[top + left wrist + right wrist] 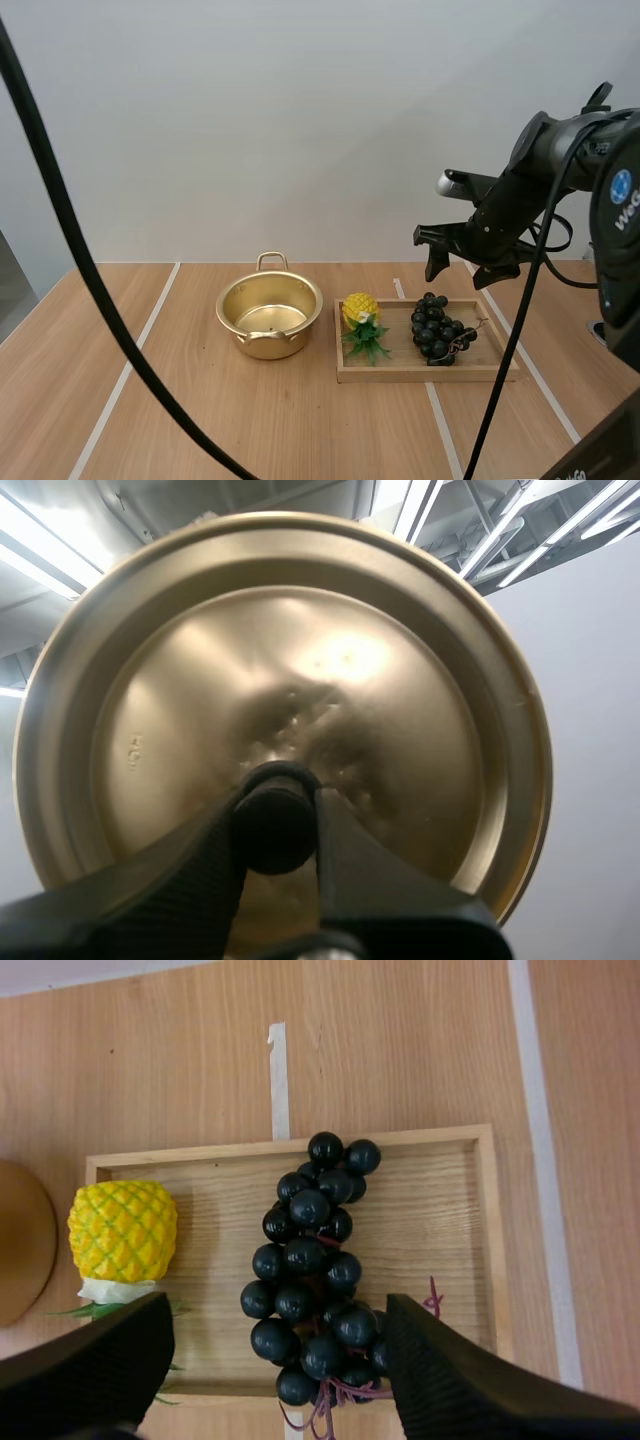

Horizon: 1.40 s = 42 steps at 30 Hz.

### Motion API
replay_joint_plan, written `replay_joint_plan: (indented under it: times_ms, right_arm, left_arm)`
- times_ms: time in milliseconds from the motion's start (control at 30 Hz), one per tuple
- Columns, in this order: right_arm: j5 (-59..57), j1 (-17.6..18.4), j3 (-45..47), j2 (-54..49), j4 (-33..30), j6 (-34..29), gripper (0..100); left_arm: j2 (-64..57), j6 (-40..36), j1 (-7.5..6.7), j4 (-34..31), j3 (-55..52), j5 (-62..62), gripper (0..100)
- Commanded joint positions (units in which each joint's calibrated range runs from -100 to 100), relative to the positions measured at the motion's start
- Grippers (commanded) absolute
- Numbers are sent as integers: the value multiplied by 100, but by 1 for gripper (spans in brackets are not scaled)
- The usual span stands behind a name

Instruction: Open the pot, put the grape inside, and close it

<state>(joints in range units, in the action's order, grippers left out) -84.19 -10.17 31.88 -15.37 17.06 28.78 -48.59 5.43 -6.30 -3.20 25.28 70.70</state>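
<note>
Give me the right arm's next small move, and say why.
Probably lower the right gripper straight down onto the grapes and close. Its fingers stand open above the bunch on the wooden tray. The pot is open and looks empty, and the left gripper holds the lid.

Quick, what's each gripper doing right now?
Left gripper: shut on the lid, pinching its knob.
Right gripper: open, over the grapes.

Gold pot stands open, lid off; dark grapes lie in tray.
</note>
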Motion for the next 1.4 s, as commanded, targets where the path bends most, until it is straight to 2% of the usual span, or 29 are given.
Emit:
replay_joint_plan:
  times_ms: [0,433,867,1033,1367]
  right_arm:
    - [198,-18,-38,230,36,131,100]
    - [947,133,-38,917,55,293,100]
    - [1216,246,-38,1238,-23,382,100]
    - [1467,408,-38,1296,-242,252,100]
    - [1525,415,-38,1607,-703,203,100]
  left_arm:
    - [-9,-43,-19,-45,53,-178,0]
    - [-9,-43,-19,-45,53,-210,0]
    - [95,-32,-19,-45,53,-325,0]
    - [120,-42,-19,-45,53,-260,0]
    - [137,-42,-19,-45,53,-256,0]
